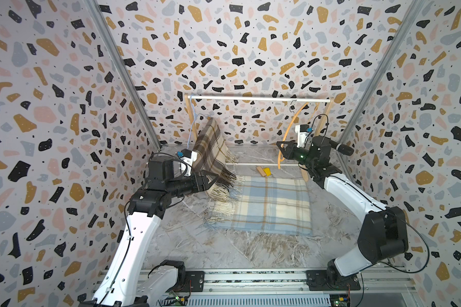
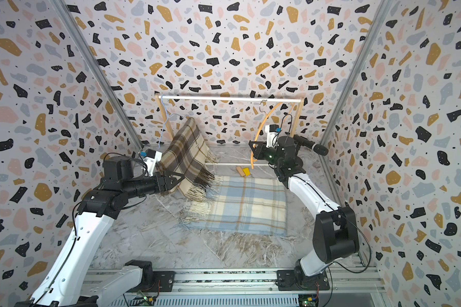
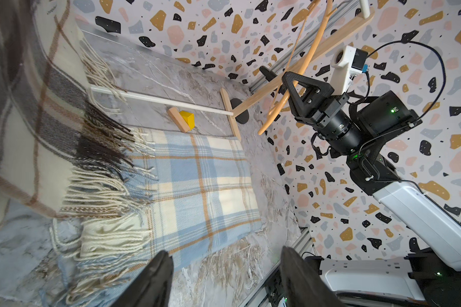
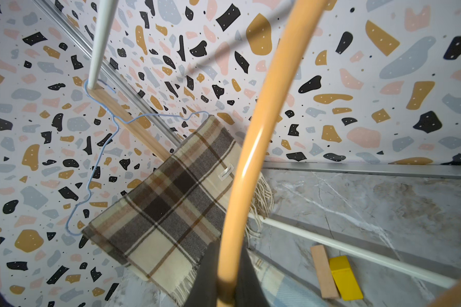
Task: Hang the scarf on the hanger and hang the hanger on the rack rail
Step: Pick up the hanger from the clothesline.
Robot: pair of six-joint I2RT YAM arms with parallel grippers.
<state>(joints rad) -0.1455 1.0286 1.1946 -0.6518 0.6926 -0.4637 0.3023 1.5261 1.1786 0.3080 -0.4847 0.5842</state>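
A blue plaid scarf (image 1: 266, 204) (image 2: 245, 204) (image 3: 197, 180) lies flat on the table. A curved orange hanger (image 1: 290, 125) (image 2: 262, 122) (image 4: 266, 111) hangs from the rack's white rail (image 1: 258, 99) at the right. My right gripper (image 1: 280, 148) (image 4: 228, 255) is shut on the hanger's lower arm. A brown plaid scarf (image 1: 210, 148) (image 4: 165, 202) is draped over a blue wire hanger (image 1: 190, 127) (image 4: 104, 143) at the rack's left end. My left gripper (image 1: 210, 183) (image 3: 224, 252) stands open and holds nothing, beside that scarf's fringe.
A small wooden block (image 1: 261, 171) (image 4: 324, 271) and a yellow block (image 1: 267, 171) (image 4: 345, 276) lie by the rack's low white crossbar (image 3: 171, 102). Terrazzo-patterned walls close in on three sides. The rack's wooden legs (image 3: 230, 114) stand on the marble table (image 1: 197, 247).
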